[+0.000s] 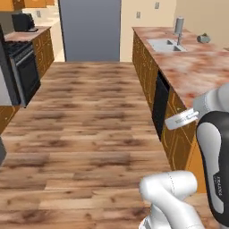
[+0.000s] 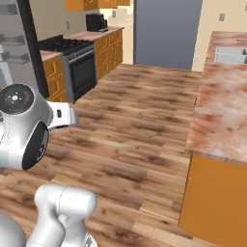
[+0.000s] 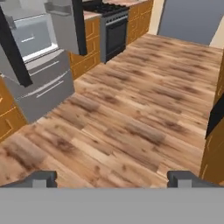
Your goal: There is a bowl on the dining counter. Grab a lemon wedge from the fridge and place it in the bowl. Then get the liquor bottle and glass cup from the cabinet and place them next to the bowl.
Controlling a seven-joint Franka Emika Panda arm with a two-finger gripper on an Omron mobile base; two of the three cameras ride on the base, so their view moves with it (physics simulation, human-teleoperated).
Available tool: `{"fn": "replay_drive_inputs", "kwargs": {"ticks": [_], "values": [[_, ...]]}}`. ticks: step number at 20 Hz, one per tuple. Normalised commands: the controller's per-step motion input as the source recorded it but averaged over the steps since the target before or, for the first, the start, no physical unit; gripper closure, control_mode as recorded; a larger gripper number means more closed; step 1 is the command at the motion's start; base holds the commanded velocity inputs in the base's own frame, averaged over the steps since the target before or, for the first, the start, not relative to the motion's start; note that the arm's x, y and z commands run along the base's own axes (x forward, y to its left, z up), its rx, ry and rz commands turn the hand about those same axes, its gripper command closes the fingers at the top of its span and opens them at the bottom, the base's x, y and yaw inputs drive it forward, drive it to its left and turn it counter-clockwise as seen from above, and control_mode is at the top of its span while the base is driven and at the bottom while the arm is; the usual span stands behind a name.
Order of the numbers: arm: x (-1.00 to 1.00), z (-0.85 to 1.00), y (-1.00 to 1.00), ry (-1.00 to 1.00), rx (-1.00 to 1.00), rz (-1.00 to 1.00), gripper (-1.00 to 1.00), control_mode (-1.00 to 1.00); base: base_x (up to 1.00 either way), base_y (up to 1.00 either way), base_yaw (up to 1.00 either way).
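Note:
My gripper (image 3: 113, 180) is open, its two dark fingertips (image 3: 43, 178) wide apart with nothing between them, and it looks down over the wooden floor. The fridge (image 3: 41, 70) stands to the left in the hand view, stainless steel, with its doors swung open and pale shelves inside. Its grey edge also shows at the far left (image 2: 12, 43). The lemon wedge, the bowl, the liquor bottle and the glass cup are out of view. Orange upper cabinets (image 2: 82, 4) hang above the far counter.
A black stove (image 1: 22, 71) sits between orange base cabinets on the left. A marble-topped counter (image 1: 197, 71) with a sink (image 1: 166, 44) and faucet runs along the right; a small dark object (image 1: 203, 38) stands past the sink. Wooden floor (image 1: 89, 116) lies between.

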Motion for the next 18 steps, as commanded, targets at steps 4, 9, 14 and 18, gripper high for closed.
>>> {"fn": "replay_drive_inputs", "kwargs": {"ticks": [4, 9, 14, 18], "values": [[0.00, 0.00, 0.00, 0.00, 0.00, 0.00, -1.00, 1.00, 1.00, 0.73, -0.60], [0.00, 0.00, 0.00, 0.00, 0.00, 0.00, -1.00, 1.00, 1.00, 0.78, -0.47], [0.00, 0.00, 0.00, 0.00, 0.00, 0.00, -1.00, 1.00, 1.00, 0.63, -0.33], [0.00, 0.00, 0.00, 0.00, 0.00, 0.00, -1.00, 1.00, 1.00, 0.47, -0.24]]}}
